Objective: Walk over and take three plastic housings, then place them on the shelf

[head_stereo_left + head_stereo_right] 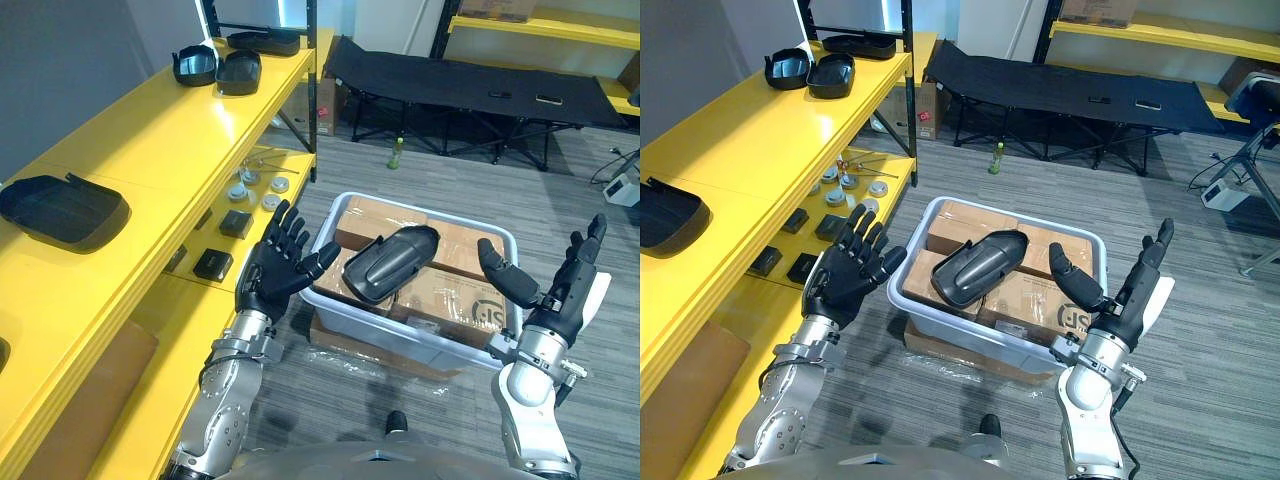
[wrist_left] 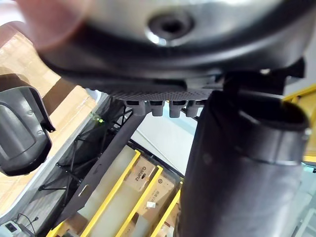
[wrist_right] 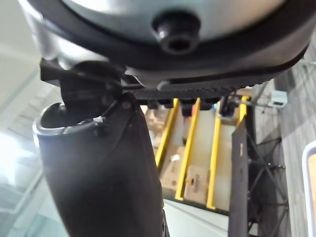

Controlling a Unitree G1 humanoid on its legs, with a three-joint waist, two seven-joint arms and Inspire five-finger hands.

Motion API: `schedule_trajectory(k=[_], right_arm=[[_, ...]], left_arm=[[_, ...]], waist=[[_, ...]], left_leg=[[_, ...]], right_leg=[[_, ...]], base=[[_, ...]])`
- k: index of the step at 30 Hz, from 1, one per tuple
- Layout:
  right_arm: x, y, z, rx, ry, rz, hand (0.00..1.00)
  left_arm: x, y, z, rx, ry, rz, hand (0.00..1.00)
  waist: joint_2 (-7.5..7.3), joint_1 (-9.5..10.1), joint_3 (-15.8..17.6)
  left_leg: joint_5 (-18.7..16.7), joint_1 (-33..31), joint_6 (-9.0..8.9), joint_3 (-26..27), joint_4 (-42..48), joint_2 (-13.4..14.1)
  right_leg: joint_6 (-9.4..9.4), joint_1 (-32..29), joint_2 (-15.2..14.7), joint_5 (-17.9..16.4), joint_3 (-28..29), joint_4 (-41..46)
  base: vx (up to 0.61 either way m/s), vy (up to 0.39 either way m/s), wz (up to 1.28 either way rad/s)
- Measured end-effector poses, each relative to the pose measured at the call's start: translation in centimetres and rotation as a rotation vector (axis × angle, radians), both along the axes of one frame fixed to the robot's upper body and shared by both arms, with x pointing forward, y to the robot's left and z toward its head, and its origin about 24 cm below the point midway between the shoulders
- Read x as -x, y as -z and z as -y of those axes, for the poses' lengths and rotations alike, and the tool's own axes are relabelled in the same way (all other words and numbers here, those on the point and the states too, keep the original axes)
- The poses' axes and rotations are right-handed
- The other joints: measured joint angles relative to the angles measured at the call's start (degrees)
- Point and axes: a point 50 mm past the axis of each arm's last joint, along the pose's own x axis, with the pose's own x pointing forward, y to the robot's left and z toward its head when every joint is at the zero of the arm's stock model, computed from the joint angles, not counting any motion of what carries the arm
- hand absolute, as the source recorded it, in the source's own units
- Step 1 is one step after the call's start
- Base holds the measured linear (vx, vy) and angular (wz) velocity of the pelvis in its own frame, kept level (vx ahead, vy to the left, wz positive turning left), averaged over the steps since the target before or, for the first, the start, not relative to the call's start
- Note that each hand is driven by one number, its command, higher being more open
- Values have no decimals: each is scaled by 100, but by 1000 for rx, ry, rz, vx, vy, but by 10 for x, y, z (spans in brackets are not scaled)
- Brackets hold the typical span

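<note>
We find one black plastic housing (image 1: 390,262) lying at a slant on top of the cardboard boxes (image 1: 455,300) that fill a pale grey tub (image 1: 390,328). Its broader end points toward the robot's left and its narrower end away and to the right. The tub stands on a flat carton (image 1: 940,347) on the grey floor (image 1: 420,170), directly ahead of the robot.

The left hand (image 1: 272,272) is raised just beside the tub's left wall, with the palm turned toward the housing. Its fingers (image 1: 284,225) are straight and spread, and they hold nothing. The right hand (image 1: 560,290) is raised near the tub's right corner, with its fingers straight and pointing up and its thumb reaching toward the tub. It also holds nothing. Neither hand touches the housing in the tub.

A yellow shelf (image 1: 170,140) runs along the robot's left side. On its top level we see a second housing (image 1: 62,208) lying near the robot and three further housings (image 1: 239,72) grouped at the far end. The lower level carries small black boxes (image 1: 213,264) and round parts (image 1: 258,190).

Beyond the tub stands a black folding cot (image 1: 470,80). A green bottle (image 1: 397,152) stands upright on the floor in front of it.
</note>
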Motion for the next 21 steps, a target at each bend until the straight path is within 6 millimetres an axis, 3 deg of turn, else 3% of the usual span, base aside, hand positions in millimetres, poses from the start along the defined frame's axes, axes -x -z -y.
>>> schedule_trajectory(k=[5,10,17,21], right_arm=[[0,0,0,-1,-2,-1,100],[1,7,3,-32,-98,-59,100],[7,51,-1,-208,-284,-305,100],[-1,61,1,-256,-235,-352,100]], left_arm=[[0,0,-1,-1,-5,1,100],[-3,-2,-18,-60,-92,19,100],[-5,3,-55,-279,-281,1,100],[-1,7,-53,-282,-256,-12,100]], waist=[[0,-2,0],[2,-4,-2],[-22,60,-21],[-34,184,-24]], left_leg=[[0,0,0,-1,0,0],[0,-1,0,-10,-2,0],[2,-11,2,-83,-2,0],[8,-63,7,-180,0,0]], right_leg=[[0,0,0,0,0,0],[0,2,4,0,-1,1],[-11,46,6,-7,-37,1],[-42,62,6,-27,-112,1]], base=[[0,0,0],[0,0,0],[0,0,3],[-8,2,11]])
